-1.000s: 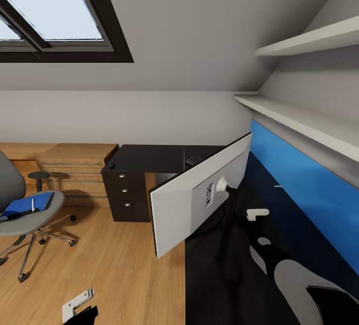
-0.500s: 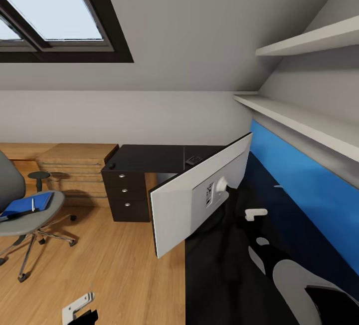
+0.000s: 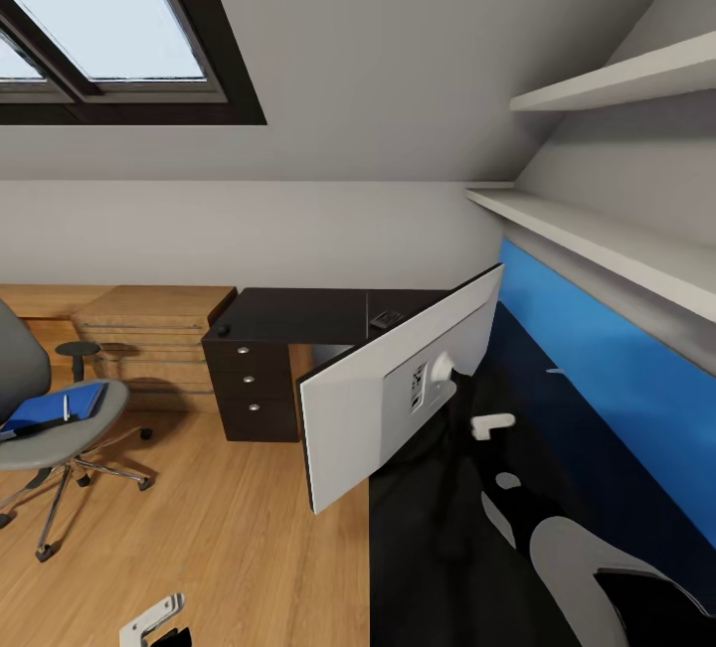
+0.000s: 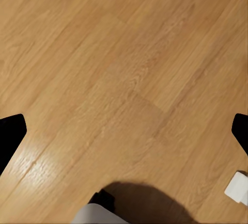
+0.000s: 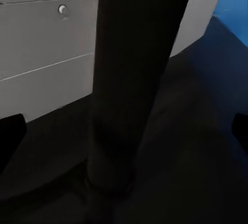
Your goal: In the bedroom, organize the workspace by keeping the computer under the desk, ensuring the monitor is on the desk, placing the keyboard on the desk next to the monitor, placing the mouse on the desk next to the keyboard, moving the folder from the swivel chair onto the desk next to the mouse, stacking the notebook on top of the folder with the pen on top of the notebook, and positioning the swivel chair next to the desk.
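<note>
The monitor [image 3: 398, 384] shows its pale grey back, tilted, above a black surface [image 3: 438, 548] in front of the dark desk [image 3: 298, 314]. My right gripper [image 3: 492, 422] hangs just behind the monitor. In the right wrist view it is open [image 5: 124, 131], with the monitor's dark stand [image 5: 134, 69] between the wide-spread fingertips [image 5: 10, 131]. At the far left, the grey swivel chair [image 3: 85, 428] carries the blue folder [image 3: 50, 406] with a pen [image 3: 67, 406] on it. A small dark item [image 3: 386, 318] lies on the desk. My left gripper [image 3: 154, 624] is open over the wooden floor [image 4: 124, 69].
The desk has a drawer unit [image 3: 254, 384] at its left end. A wooden dresser [image 3: 149, 329] stands by the back wall. White shelves [image 3: 597, 230] and a blue panel [image 3: 617, 369] run along the right wall. A skylight [image 3: 99, 21] is overhead.
My right gripper has shifted a little to the left, closer to the monitor's back. My left gripper has sunk lower in the head view. The monitor and chair have not moved.
</note>
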You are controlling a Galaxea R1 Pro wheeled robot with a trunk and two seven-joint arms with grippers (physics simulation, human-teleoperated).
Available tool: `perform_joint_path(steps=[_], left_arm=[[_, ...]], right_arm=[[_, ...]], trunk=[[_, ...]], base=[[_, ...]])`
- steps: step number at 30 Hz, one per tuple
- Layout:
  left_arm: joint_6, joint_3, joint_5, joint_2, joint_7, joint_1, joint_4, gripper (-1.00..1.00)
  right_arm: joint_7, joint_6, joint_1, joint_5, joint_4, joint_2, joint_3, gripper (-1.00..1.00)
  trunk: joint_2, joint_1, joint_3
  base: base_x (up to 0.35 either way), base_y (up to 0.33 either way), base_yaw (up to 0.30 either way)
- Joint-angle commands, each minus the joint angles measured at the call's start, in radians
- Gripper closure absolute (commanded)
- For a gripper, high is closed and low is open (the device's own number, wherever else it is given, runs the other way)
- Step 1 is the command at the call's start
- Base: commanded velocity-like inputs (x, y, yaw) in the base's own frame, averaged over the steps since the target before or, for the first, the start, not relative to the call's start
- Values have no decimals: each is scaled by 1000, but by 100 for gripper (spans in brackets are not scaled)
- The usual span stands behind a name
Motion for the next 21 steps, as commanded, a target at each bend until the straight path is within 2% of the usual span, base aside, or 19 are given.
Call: perform_joint_path(steps=[1,7,21], left_arm=[[-2,-4,7,0,5,0,-1,-100],[-21,-33,8,1,6,0,4,-100],[-25,-41,8,2,6,0,7,-100]], right_arm=[[-3,-3,-1,18,1,2,-5,-100],[-5,-7,-1,44,0,6,-2,-100],[2,-16,-1,67,0,2,-1,-100]], trunk=[[-2,0,-2],[-2,0,-2],[-2,0,-2]], base=[[0,0,0],[0,0,0],[0,0,0]])
